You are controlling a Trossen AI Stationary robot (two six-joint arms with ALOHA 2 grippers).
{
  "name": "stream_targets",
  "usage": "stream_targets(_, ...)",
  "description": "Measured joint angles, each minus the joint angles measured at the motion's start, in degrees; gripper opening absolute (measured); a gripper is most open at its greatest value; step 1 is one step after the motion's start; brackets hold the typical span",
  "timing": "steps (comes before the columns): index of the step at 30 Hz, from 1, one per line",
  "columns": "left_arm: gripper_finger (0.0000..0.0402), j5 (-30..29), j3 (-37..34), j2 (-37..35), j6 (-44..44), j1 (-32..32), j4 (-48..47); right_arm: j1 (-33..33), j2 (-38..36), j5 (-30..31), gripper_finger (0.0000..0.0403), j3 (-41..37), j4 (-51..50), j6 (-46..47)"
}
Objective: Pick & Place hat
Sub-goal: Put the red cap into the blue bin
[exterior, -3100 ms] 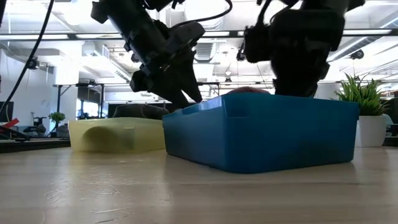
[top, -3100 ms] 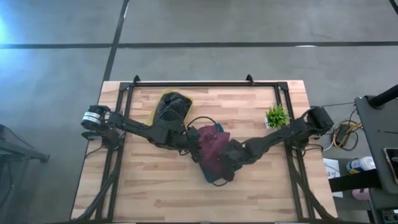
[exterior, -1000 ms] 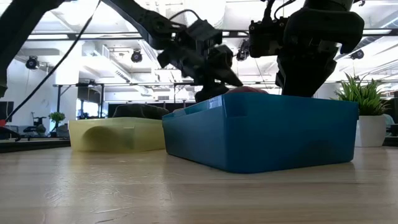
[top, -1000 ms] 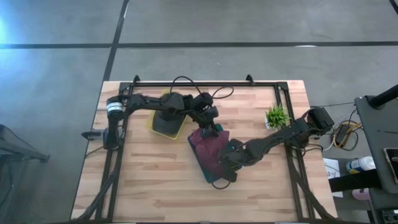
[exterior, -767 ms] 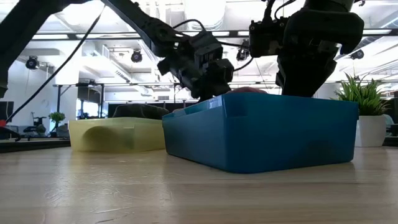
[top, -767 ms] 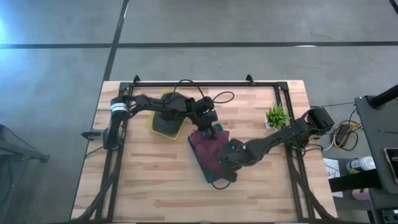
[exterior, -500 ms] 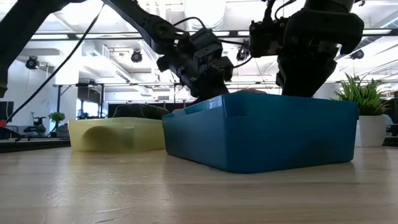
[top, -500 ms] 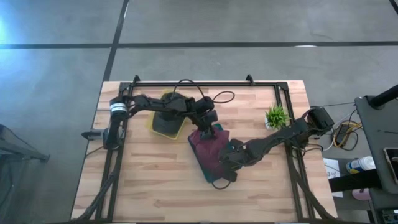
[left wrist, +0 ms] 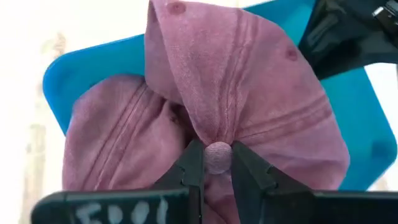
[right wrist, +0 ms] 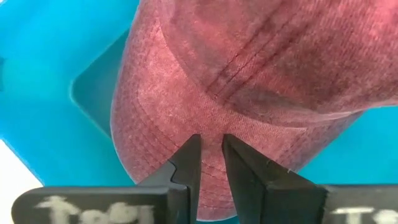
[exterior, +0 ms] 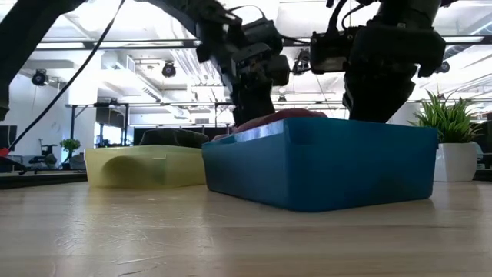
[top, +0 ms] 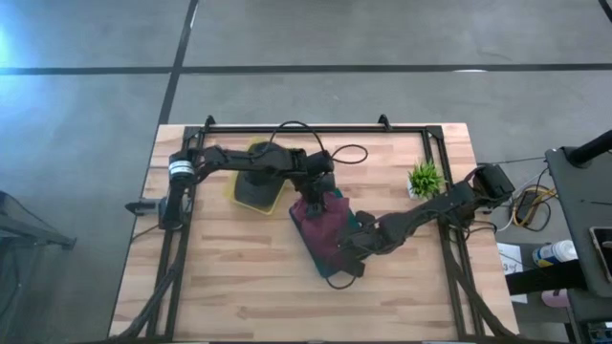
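The left gripper (left wrist: pixel 210 163) is pinched on the crown button of the maroon hat (top: pixel 320 222), which lies in the blue bin (exterior: pixel 323 165). The cap's long axis runs about eleven to five o'clock (in the high view). The right gripper (right wrist: pixel 211 163) is over the brim at the five o'clock end, with no fabric pinched.

An open-plan lab: exposed ceiling ducts (exterior: pixel 146 65), concrete floor (top: pixel 96 76).

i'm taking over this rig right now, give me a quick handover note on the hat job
Left hand: shut on the top button of the maroon hat, over the blue bin.
Right hand: part shut over the hat's brim, not gripping it, at the bin's other end.
Things: the hat lies in the blue bin, crown bunched up; a dark hat sits in the yellow bin beside it; a potted plant stands at the right.
Done: the left hand has a grip on the hat.
Left: lift it clear and place it; the pictures do not show where it goes.
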Motion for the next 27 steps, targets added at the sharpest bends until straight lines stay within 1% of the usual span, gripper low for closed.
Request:
stream_targets(7,0.0044,-1.95,5.41,-0.04,-0.28,0.02,-7.07,-0.02,0.02,0.0,0.0068,-0.11,-0.34,-1.91)
stream_targets(11,0.0049,-6.89,7.88,-0.09,1.25,-0.02,-13.8,-0.02,0.04,-0.04,0.0068,-0.11,-0.32,-2.76)
stream_targets(14,0.0052,-7.15,8.74,-0.09,1.59,0.0,-18.32,-0.02,0.04,-0.08,0.0068,-0.11,-0.32,-3.87)
stream_targets(19,0.0057,-7.2,8.57,-0.09,0.99,0.0,-18.9,-0.02,-0.11,-0.25,0.0068,-0.15,-0.31,-5.09)
stream_targets(24,0.0074,-7.5,10.98,-0.55,-0.33,0.0,-18.82,-0.02,-0.24,-0.44,0.0068,0.07,-0.34,-5.12)
stream_targets(26,0.0079,-8.46,12.36,-1.13,-0.35,-0.02,-18.57,0.0,-0.26,-0.42,0.0068,0.16,-0.39,-5.37)
stream_targets(27,0.0081,-9.84,12.89,-1.53,-0.35,-0.04,-18.66,0.0,-0.26,-0.45,0.0068,0.19,-0.41,-5.5)
